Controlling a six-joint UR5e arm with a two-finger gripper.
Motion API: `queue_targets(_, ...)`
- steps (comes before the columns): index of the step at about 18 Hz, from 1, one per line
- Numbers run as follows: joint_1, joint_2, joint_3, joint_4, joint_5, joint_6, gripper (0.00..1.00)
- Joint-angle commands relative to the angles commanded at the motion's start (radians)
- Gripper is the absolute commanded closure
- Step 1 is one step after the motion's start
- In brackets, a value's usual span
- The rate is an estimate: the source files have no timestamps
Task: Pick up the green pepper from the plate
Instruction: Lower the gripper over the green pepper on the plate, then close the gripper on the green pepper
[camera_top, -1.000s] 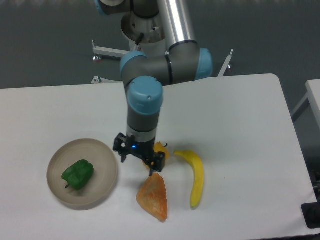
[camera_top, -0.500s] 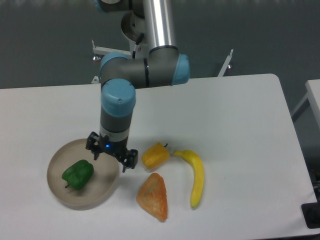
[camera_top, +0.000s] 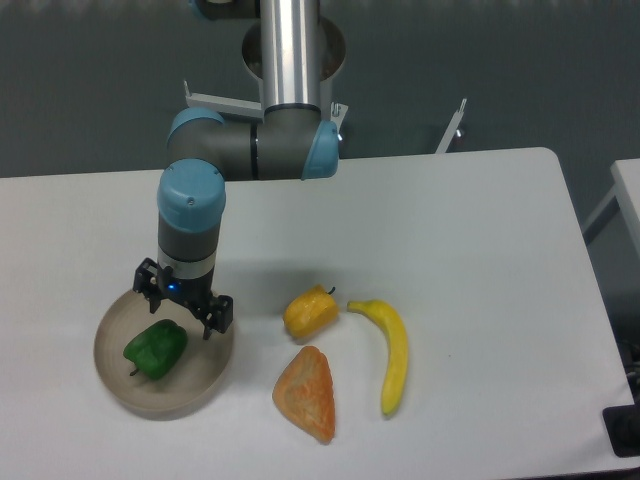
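Observation:
The green pepper (camera_top: 156, 347) lies in the left half of the round beige plate (camera_top: 200, 385) at the table's front left. My gripper (camera_top: 182, 312) hangs over the plate's upper right part, just above and to the right of the pepper. Its two fingers are spread apart and hold nothing. One fingertip (camera_top: 213, 322) is near the plate's right rim, the other near the far rim.
A yellow-orange pepper (camera_top: 311, 312) lies right of the plate. An orange wedge-shaped toy (camera_top: 307, 394) lies in front of it. A banana (camera_top: 390, 353) lies further right. The table's right edge (camera_top: 590, 290) is well away.
My gripper has moved left from over the yellow-orange pepper and orange wedge to above the plate, beside the green pepper. It stayed open. The objects have not moved.

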Motion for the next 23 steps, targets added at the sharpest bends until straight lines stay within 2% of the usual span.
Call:
queue_targets(12, -0.023, -0.048, 0.008, 0.019, 0.006, 0.002, 0.0)
queue_targets(20, -0.025, -0.057, 0.017, 0.019, 0.005, 0.006, 0.0)
queue_targets(21, -0.023, -0.057, 0.02, 0.019, 0.005, 0.006, 0.08)
queue_targets(23, -0.023, -0.057, 0.025, 0.019, 0.005, 0.008, 0.4)
